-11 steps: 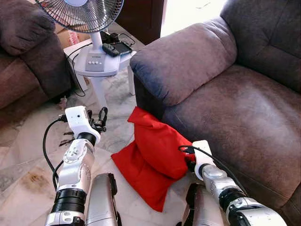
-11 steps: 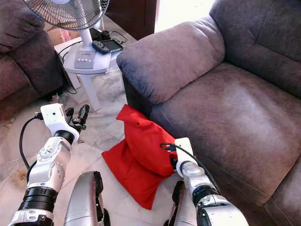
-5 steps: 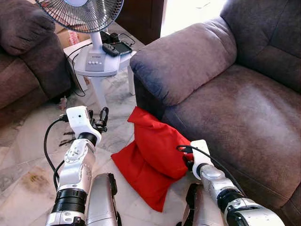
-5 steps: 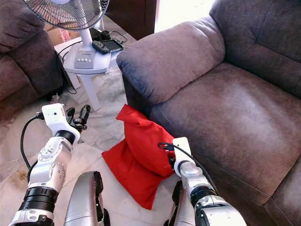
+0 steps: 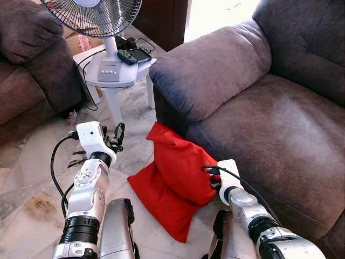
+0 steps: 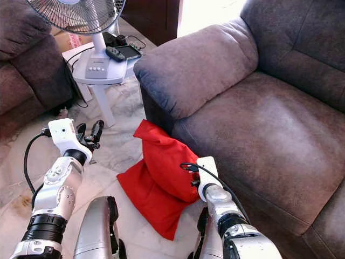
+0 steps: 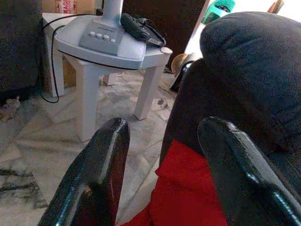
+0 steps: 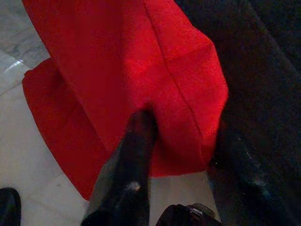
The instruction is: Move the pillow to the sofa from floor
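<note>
Right gripper (image 8: pixel 181 141) jaws straddle the red pillow (image 5: pixel 175 181), unclosed; left gripper (image 7: pixel 162 160) jaws parted.

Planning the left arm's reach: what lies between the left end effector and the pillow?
Bare marble floor between left end effector and pillow, per left eye view.

Living room: sofa (image 5: pixel 269 108), fan (image 5: pixel 97 16)

both arms are silver metal, built of rounded segments with black ribbed rings at the joints. each wrist carries a white boxy camera housing with a black cable looping out of it. the left gripper (image 5: pixel 115 135) has two long, glossy black fingers (image 7: pixel 101 174) with rounded tips. the right gripper (image 8: pixel 188 141) has the same black fingers. silver curved shells with black trim sit below the arms.
</note>
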